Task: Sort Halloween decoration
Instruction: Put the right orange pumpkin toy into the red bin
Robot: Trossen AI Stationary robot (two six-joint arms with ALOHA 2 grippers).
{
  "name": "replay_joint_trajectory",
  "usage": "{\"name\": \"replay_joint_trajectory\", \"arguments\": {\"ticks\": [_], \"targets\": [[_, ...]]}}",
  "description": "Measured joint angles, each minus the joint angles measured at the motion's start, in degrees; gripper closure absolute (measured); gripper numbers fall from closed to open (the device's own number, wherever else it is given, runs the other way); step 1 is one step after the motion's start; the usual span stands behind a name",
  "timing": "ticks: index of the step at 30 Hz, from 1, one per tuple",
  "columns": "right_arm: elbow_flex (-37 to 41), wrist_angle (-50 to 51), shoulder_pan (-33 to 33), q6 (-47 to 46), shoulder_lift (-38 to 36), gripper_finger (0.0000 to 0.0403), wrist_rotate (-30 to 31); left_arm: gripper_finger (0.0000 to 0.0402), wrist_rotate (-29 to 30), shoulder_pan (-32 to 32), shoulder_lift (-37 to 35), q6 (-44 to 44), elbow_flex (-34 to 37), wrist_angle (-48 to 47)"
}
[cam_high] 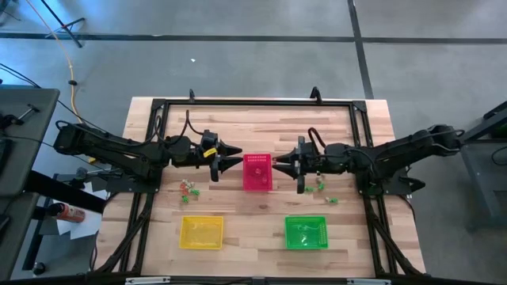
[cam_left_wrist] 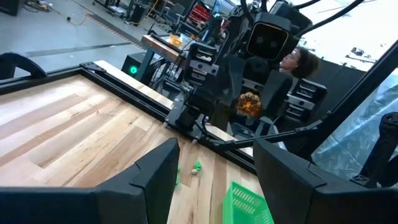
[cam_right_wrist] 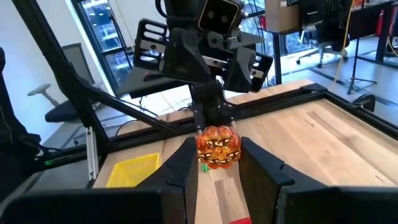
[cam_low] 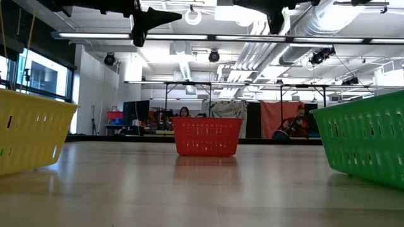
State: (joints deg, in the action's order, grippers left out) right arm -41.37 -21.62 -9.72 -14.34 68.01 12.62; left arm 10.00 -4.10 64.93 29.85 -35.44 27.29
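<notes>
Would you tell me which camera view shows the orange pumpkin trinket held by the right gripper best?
The right wrist view: the orange pumpkin trinket fills the gap between the right gripper fingers. The left wrist view shows it farther off; the high view shows it tiny, and the low view does not show it.

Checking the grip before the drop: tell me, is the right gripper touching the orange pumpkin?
Touching. The right wrist view shows the pumpkin pinched between the right gripper fingers, both pressed against its sides.
</notes>
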Motion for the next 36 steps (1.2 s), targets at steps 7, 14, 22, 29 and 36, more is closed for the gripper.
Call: {"name": "replay_joint_trajectory", "arguments": {"ticks": [7,14,22,29,36], "targets": [[-0.17,1.77,-0.02,-0.90,-0.02,0.0316,0.89,0.0204,0.00,0.00,0.00,0.00,0.00,0.00],[-0.19,3.05,0.68,-6.48,1.16,0.0316,0.88,0.0204,0.00,-0.08,0.00,1.98,0.00,1.85],[-7.87,8.49,4.44,-4.33,11.71,0.0316,-5.54,0.0204,0.00,-0.08,-0.01,-1.85,-0.07,17.34],[-16.12,20.71,6.49,1.40,23.52,0.0316,-8.42,0.0204,0.00,-0.08,0.00,-3.52,-0.37,19.29],[-18.86,28.10,8.38,1.36,32.64,0.0316,-8.37,0.0204,0.00,-0.08,0.00,-3.52,-0.37,19.32]]}}
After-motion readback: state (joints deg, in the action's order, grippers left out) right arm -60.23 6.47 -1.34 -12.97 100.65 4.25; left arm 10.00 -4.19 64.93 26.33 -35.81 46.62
